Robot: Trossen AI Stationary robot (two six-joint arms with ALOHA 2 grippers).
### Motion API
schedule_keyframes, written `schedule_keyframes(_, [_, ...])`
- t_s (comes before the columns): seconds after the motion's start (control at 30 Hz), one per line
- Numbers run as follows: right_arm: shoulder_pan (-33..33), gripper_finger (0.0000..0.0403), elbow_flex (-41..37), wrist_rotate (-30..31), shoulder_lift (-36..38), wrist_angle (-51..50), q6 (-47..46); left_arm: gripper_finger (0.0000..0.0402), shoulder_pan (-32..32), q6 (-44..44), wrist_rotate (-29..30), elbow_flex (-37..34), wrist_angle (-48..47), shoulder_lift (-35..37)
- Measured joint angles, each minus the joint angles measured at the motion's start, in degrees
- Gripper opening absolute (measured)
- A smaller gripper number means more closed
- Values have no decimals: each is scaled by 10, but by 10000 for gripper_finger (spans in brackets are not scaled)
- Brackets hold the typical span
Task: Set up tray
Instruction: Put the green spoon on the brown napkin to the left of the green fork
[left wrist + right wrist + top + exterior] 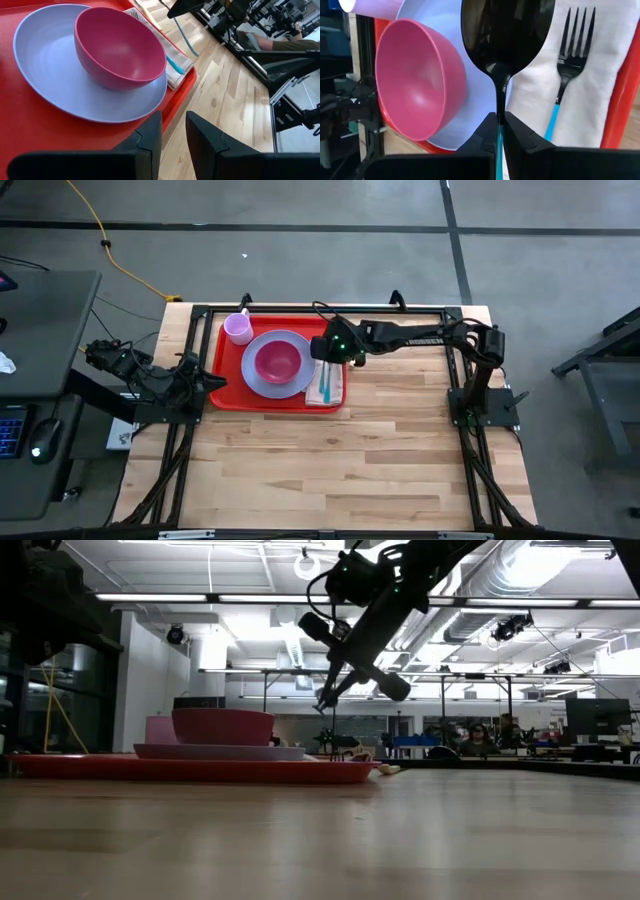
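Note:
The red tray (pixel 228 385) lies on the wooden table toward the far side. On it are a lavender plate (pixel 255 375) with a pink bowl (pixel 278 362) in it, and a white napkin (pixel 590 100) at the tray's right end. A black fork with a teal handle (pixel 565 65) lies on the napkin. My right gripper (pixel 499 135) hovers over the plate's right edge and the napkin, shut on a black spoon (pixel 502 35). My left gripper (pixel 175 142) waits above the tray's near left corner, its fingers slightly apart with nothing between them. My right gripper pinches the spoon's thin teal handle (pixel 498 137) between its two fingers, which lie along it. The fingers slant down from the table's right side. The spoon's black bowl (pixel 502 35) points ahead of the fingertips, lifted clear above the plate's edge and the napkin.
A lavender cup (pixel 238 328) stands at the tray's far left corner. The near half of the table (pixel 330 470) is bare wood. A black frame (pixel 320 308) runs around the table's edges.

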State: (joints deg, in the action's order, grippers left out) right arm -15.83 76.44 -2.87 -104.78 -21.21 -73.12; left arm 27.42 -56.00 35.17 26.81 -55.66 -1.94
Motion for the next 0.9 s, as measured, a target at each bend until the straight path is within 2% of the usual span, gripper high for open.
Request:
schedule_keyframes(0.37, [12, 0, 0, -7, -51, 40, -16, 117, 0, 0, 4, 0, 0, 0])
schedule_keyframes(0.9, [1, 0, 0, 9, -65, 31, -4, 117, 0, 0, 4, 0, 1, 0])
